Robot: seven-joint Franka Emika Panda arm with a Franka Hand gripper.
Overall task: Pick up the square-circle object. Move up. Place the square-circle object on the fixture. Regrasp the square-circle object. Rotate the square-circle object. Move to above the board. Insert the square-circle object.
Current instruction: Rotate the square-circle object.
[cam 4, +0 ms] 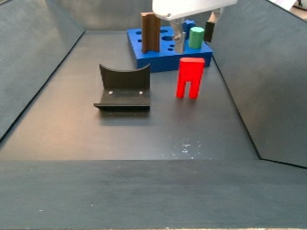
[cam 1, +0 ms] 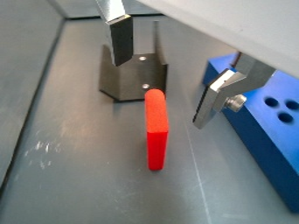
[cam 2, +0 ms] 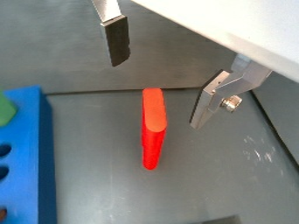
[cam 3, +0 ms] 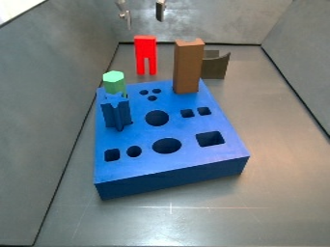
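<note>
The square-circle object (cam 3: 146,55) is a bright red block standing upright on the grey floor, just behind the blue board (cam 3: 168,135). In both wrist views it shows below the jaws, its rounded top (cam 1: 156,131) (cam 2: 153,127) free and untouched. My gripper (cam 1: 163,74) (cam 2: 160,74) hangs open above it, with a finger well clear on each side and nothing between them. In a side view the gripper (cam 3: 142,12) is high at the frame's top edge. The dark fixture (cam 1: 132,77) (cam 4: 122,87) stands empty on the floor beside the red block.
A tall brown block (cam 3: 188,66) and a green-topped peg (cam 3: 114,82) stand in the board, with a blue piece (cam 3: 116,114) in front of the peg. Round, square and oval holes lie open in the board's top. Sloping grey walls (cam 4: 48,63) enclose the floor.
</note>
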